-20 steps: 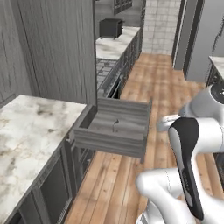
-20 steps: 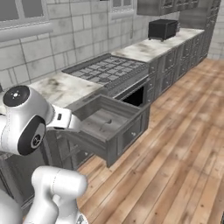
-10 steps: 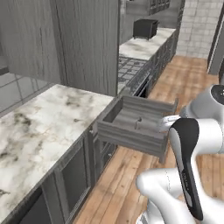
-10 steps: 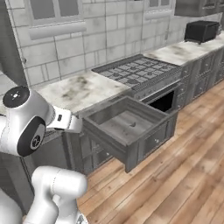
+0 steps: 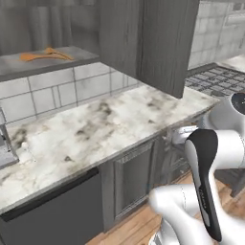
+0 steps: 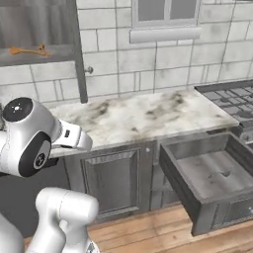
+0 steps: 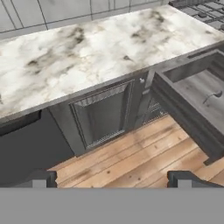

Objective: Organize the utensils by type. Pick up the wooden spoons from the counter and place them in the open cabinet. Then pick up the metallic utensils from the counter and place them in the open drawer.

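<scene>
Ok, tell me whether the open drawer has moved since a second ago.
No. The open drawer still juts out under the counter edge just left of the stove; the whole picture shifted because the base drove.

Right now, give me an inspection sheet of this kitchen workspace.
Surface: marble counter, a small metallic utensil on it at the far left.
Job's things: two wooden spoons lie on the open cabinet's shelf; the open drawer holds one small silvery spoon, possibly more.
Clutter: the edge of a grey machine on the counter at the far left.
Hand: open, holding nothing, over the wooden floor facing the lower cabinet door.
Cables: nothing seen.
Surroundings: tiled wall, stove beside the counter.
</scene>
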Available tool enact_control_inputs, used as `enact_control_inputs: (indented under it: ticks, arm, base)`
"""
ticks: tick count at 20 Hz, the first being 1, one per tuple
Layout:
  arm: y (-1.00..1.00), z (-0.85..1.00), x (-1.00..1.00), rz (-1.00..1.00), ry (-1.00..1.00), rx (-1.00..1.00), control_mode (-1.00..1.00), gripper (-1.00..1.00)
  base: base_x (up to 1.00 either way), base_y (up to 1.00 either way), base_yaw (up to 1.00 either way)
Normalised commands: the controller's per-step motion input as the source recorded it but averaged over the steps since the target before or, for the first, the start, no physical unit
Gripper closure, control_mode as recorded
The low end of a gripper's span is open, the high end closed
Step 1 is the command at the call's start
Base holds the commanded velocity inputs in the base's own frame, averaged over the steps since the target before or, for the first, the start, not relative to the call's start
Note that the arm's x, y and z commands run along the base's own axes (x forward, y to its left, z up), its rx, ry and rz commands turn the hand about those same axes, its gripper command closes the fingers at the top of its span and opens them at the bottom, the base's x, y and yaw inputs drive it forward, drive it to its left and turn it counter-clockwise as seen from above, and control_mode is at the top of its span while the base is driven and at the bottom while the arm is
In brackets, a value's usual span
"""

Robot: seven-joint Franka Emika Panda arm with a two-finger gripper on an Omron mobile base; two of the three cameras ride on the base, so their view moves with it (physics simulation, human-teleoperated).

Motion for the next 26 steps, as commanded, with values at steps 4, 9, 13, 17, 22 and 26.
enact_control_inputs:
  ticks: [4,9,13,17,22,26]
  arm:
    - [0.0,0.0,0.0,0.0,0.0,0.0,1.0,-1.0]
    - [0.0,0.0,0.0,0.0,0.0,0.0,1.0,-1.0]
    - [0.0,0.0,0.0,0.0,0.0,0.0,1.0,-1.0]
    - [0.0,0.0,0.0,0.0,0.0,0.0,1.0,-1.0]
    - [0.0,0.0,0.0,0.0,0.0,0.0,1.0,-1.0]
    - [0.0,0.0,0.0,0.0,0.0,0.0,1.0,-1.0]
  base:
    - [0.32,0.32,0.71]
    - [0.47,0.29,0.59]
    - [0.52,0.46,0.47]
    - [0.47,0.63,0.16]
    - [0.33,0.63,0.01]
    - [0.31,0.38,0.0]
